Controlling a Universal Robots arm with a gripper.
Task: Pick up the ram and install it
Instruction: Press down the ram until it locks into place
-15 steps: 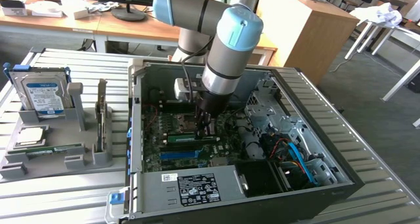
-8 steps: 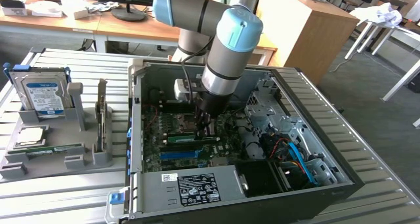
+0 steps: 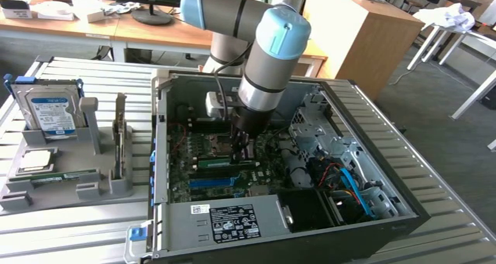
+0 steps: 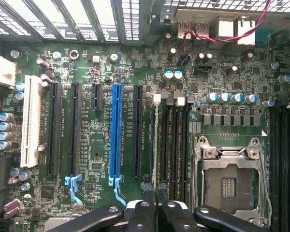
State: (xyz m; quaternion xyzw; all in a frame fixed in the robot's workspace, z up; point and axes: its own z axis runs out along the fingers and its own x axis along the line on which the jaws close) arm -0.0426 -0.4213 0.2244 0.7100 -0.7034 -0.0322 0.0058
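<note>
Reaching down into the open computer case [image 3: 364, 154], the gripper [image 3: 238, 151] sits just above the motherboard [image 3: 225, 171], near its middle. Wrist view: gripper [image 4: 156, 193] fingers nearly together, clamped on the ram [image 4: 156, 145], which is seen edge-on as a thin pale strip. Ram stands upright in line with the memory slots [image 4: 173, 140], beside the black expansion slot [image 4: 137, 130] and between the blue PCIe slot [image 4: 117, 133] and the CPU socket [image 4: 229, 181]. Cannot tell whether the ram is fully seated in its slot.

Exterior view: grey parts holder [image 3: 62, 177] lies outside the case, on the side away from the drive bays. It carries a hard drive [image 3: 50, 113] standing upright, an upright card [image 3: 120, 130], a CPU [image 3: 35, 161] lying flat.
</note>
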